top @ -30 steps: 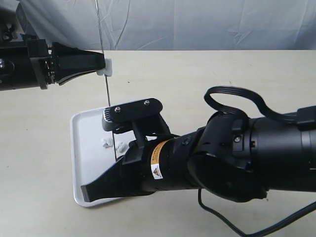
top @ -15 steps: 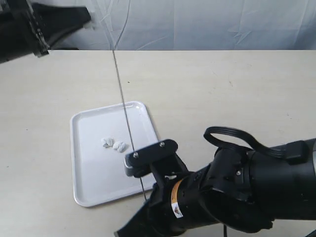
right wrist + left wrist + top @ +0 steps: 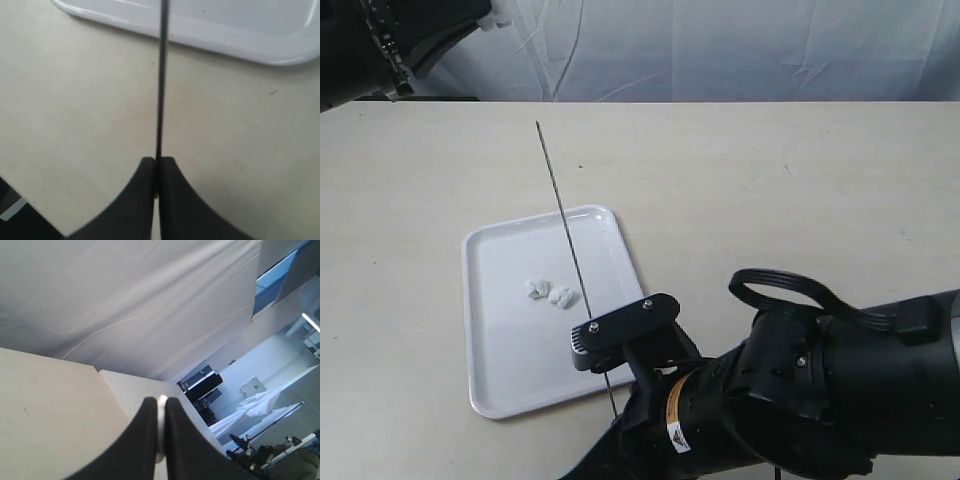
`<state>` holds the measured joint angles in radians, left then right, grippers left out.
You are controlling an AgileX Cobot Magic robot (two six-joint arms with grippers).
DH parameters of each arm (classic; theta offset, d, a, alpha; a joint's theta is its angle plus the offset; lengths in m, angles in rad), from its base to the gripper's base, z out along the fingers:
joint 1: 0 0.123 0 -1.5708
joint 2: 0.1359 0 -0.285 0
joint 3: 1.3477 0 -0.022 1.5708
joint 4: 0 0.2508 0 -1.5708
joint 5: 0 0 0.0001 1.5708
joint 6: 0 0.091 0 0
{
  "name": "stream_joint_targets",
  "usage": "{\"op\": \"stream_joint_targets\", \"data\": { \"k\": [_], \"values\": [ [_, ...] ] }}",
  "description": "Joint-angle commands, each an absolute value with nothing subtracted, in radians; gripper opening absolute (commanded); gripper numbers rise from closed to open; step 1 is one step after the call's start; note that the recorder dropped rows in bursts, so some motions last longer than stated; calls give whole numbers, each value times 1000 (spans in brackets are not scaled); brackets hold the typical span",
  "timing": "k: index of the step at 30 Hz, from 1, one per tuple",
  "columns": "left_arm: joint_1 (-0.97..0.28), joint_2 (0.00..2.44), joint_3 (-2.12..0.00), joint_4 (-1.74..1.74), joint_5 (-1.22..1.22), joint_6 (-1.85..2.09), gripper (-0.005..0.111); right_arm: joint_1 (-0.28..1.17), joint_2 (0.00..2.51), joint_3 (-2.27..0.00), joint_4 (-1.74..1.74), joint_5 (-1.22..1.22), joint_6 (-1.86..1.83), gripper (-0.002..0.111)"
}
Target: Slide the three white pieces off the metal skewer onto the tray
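Observation:
The metal skewer (image 3: 570, 250) stands bare, slanting up over the tray (image 3: 500, 350). My right gripper (image 3: 157, 161) is shut on its lower end, just outside the tray's rim (image 3: 225, 47); the rod (image 3: 161, 75) runs straight out from between the jaws. Two white pieces (image 3: 536, 290) (image 3: 561, 296) lie side by side on the tray, close to the skewer. At the upper left, high above the table, my left gripper (image 3: 492, 20) is shut on the third white piece (image 3: 161, 407), clear of the skewer's tip.
The right arm's bulky black body (image 3: 790, 400) and its looped cable (image 3: 790, 290) fill the lower right. A beige table (image 3: 770, 180) spreads around the tray, and a grey cloth backdrop (image 3: 720, 50) hangs behind it.
My left gripper rose up and back, pulling the third white piece off the skewer's tip. My right gripper drew back toward the front edge with the skewer, uncovering the tray.

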<state>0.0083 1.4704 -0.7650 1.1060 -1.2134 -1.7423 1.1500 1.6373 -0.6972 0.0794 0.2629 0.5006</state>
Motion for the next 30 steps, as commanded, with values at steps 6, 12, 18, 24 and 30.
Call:
{"op": "stream_joint_targets", "data": {
  "k": [6,12,18,24,30],
  "values": [
    [8,1465,-757,1544,-971,-1804,0,1151,1630,-699,79,252,498,-1],
    [8,1477,-700,1744,-746,-1922,0,1151,1630,-699,78,244,498,-1],
    [-18,1598,-665,1744,-733,-1922,0,1151,1630,-726,78,231,498,-1],
    [-104,1745,-664,1744,-701,-1895,0,1144,1630,-776,53,270,498,-1],
    [-133,1792,-664,1693,-644,-1816,0,1087,1630,-822,0,368,498,-1]
  ]
}}
